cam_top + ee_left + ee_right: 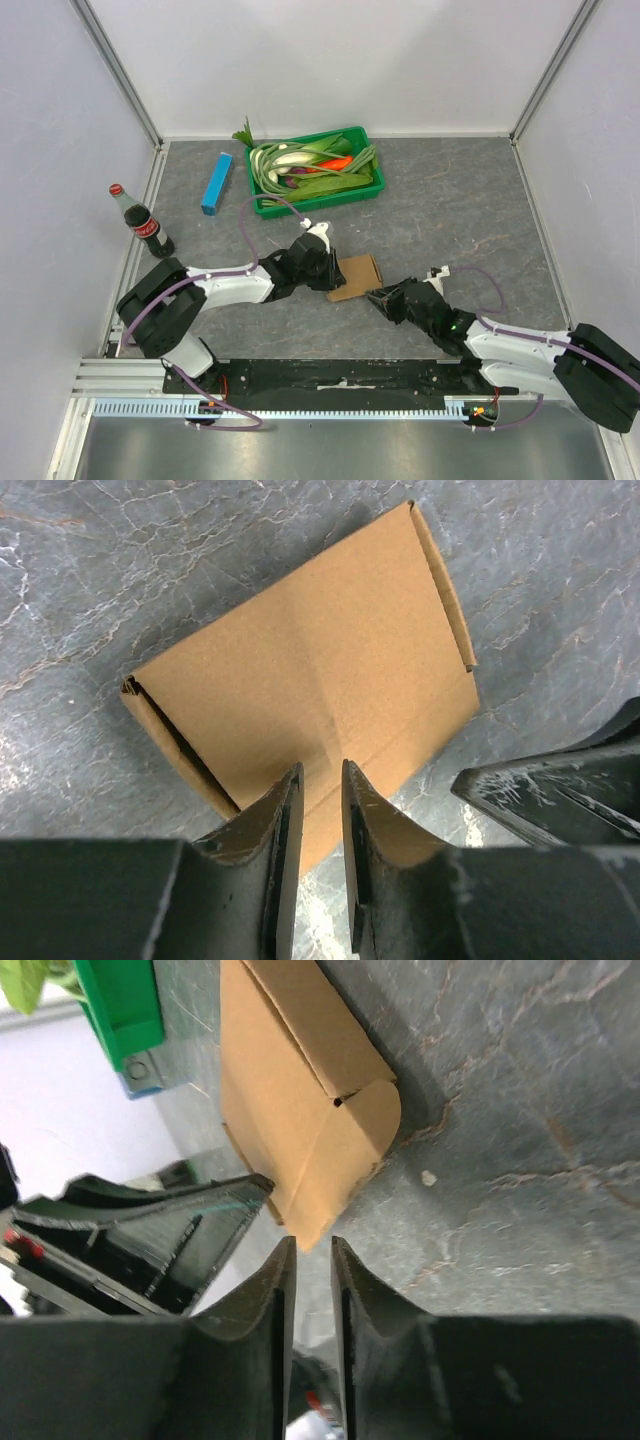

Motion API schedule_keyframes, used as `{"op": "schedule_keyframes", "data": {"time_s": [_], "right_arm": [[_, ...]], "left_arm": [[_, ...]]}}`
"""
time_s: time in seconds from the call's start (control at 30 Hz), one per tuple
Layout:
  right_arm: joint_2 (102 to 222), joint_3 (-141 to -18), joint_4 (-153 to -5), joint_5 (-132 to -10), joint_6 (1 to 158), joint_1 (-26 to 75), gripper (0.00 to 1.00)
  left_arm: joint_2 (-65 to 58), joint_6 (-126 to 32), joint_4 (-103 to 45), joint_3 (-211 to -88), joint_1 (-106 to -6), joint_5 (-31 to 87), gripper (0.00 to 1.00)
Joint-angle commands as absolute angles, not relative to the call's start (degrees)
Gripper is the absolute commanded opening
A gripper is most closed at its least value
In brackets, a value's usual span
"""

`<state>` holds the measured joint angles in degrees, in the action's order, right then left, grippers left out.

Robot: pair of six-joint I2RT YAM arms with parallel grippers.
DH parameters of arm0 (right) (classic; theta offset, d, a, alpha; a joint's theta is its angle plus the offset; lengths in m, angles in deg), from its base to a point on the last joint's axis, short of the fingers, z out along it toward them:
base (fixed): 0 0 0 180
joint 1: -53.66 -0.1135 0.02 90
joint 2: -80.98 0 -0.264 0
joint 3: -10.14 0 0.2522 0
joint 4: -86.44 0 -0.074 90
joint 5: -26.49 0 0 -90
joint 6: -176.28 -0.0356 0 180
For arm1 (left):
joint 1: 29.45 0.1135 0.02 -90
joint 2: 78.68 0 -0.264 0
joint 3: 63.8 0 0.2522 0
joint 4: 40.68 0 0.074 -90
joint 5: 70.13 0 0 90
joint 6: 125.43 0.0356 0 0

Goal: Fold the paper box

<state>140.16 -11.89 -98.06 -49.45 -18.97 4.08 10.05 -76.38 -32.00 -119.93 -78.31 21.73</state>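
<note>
Right gripper (313, 1240), reaching in from the near right corner, has its two black fingers drawn almost together with only a thin slit between them, their tips at the near corner of the flat brown cardboard paper box (358, 275). They do not nip that corner. Left gripper (320, 770), coming in from the opposite side, likewise shows its fingers nearly pressed together, and they stand over the box's left edge rather than pinching it, with cardboard showing through the narrow gap. The box lies near the middle of the grey marbled table (450, 200), between the two grippers, one side flap turned up along its far right edge and a crease running across its face. Farther back on the left, a cola bottle with a red cap (145, 222) stands upright. Beyond it lies a slim blue rectangular box (216, 183), and beside that, toward the back wall, a green plastic tray (320, 203) holds vegetables (310, 165).
</note>
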Motion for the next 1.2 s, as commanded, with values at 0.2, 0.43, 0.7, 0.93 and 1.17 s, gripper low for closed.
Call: {"op": "schedule_keyframes", "data": {"time_s": [0.2, 0.43, 0.7, 0.93, 1.17], "right_arm": [[126.87, -21.28, -77.54, -52.33, 21.7, 4.35, 0.52], [120.09, -33.73, -50.56, -56.23, 42.48, 4.35, 0.83], [133.7, -45.46, -55.24, -67.88, 54.89, 15.13, 0.95], [147.41, -42.83, -68.79, -81.35, 59.74, 26.58, 0.86], [157.78, -38.78, -84.08, -90.3, 58.51, 29.66, 0.66]], "left_arm": [[13.6, -72.08, -41.51, -115.0, -77.88, 21.18, 0.28], [14.13, -69.71, -40.54, -115.36, -77.88, 21.18, 0.29], [13.25, -69.44, -40.28, -114.3, -77.88, 20.57, 0.29], [10.8, -68.92, -39.93, -114.3, -77.79, 20.83, 0.31], [9.56, -67.34, -38.79, -115.88, -77.79, 22.41, 0.34]]}}
